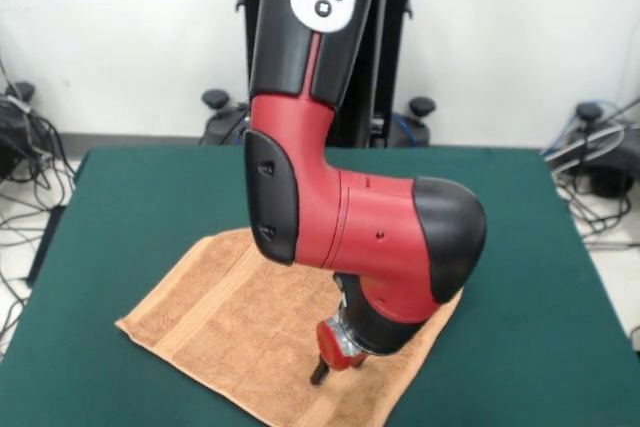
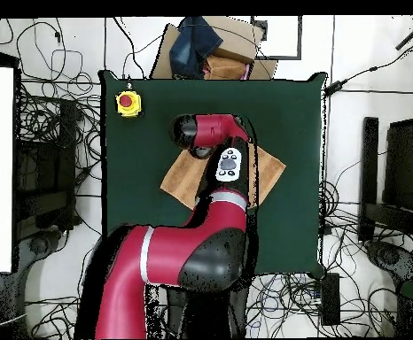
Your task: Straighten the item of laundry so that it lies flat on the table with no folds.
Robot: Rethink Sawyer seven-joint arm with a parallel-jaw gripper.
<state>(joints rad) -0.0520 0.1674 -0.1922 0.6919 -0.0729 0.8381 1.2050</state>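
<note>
The light orange-tan terry-cloth hand towel (image 1: 240,322) lies spread on the dark green felt-covered bench (image 1: 520,277), nearest the bench's front edge in the front view and turned at an angle to the bench's edges, so that one corner points toward the bench's left edge there. A woven stripe band runs along it near the short end on that side. The cloth looks mostly flat, with a slight ridge close to its far edge.

The robot's hand (image 1: 322,367), a small dark tip below a red collar, points down at the front part of the towel and reaches its surface or hangs just above it; contact cannot be told. The hand is open, though the wrist hides most of it.

Above it, the bulky red and black arm (image 1: 340,217) bends over the middle of the towel and covers much of it.

In the overhead view, a yellow box with a red button (image 2: 128,103) sits near one bench corner, well apart from the towel.
</note>
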